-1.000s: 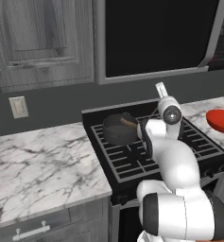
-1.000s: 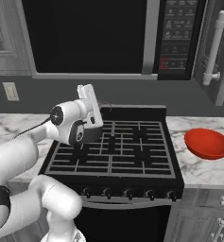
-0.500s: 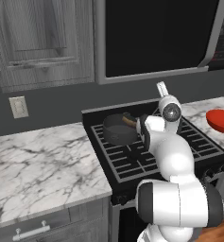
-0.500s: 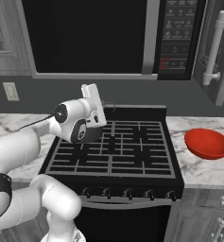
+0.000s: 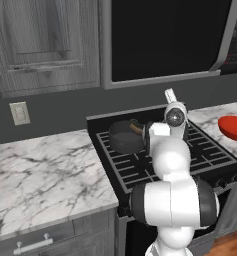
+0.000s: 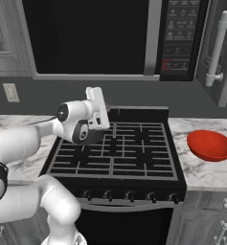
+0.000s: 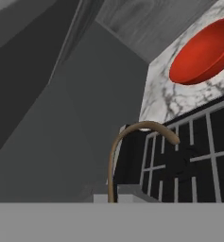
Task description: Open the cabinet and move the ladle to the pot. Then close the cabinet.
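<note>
Hiding behind arm – pot (image 5: 125, 137), ladle (image 7: 132, 142) base cut off

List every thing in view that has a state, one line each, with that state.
cabinet: a door open.
pot: upright on the stove's rear left burner, no lid.
ladle: in the pot.
tool: open beside the ladle.
red bowl: upright on the marble counter, empty.
microwave: door shut.
</note>
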You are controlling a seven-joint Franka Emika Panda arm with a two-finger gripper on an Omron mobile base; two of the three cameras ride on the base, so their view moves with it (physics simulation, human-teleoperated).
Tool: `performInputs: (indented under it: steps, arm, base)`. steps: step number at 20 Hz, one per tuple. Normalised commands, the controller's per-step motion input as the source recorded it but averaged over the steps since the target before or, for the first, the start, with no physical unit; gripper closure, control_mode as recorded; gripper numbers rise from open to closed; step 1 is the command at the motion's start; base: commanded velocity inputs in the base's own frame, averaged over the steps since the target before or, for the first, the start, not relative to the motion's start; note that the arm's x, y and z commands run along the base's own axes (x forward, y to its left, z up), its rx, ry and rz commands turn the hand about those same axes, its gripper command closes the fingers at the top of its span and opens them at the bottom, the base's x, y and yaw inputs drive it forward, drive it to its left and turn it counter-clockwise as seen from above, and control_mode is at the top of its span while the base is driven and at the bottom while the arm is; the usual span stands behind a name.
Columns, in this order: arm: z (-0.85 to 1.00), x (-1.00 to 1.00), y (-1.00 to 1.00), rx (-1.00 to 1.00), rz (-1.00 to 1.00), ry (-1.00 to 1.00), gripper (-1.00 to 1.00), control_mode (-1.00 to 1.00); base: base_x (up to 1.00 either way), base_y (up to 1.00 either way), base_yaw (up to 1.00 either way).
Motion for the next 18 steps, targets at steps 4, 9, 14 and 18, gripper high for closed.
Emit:
performInputs:
  steps: [4, 9, 14, 18]
  arm:
    - [-0.14, 0.11, 0.0, -0.03, -0.08, 0.0, 1.0, -1.0]
    - [-0.12, 0.17, 0.0, -0.01, -0.08, 0.0, 1.0, -1.0]
    - [-0.1, 0.24, 0.0, 0.0, -0.05, 0.03, 1.0, -1.0]
    - [-0.13, 0.19, 0.0, 0.0, 0.0, 0.01, 1.0, -1.0]
  base:
    - [0.0, 0.0, 0.0]
    - [0.0, 0.0, 0.0]
    - [0.0, 0.0, 0.0]
    - [0.0, 0.0, 0.0]
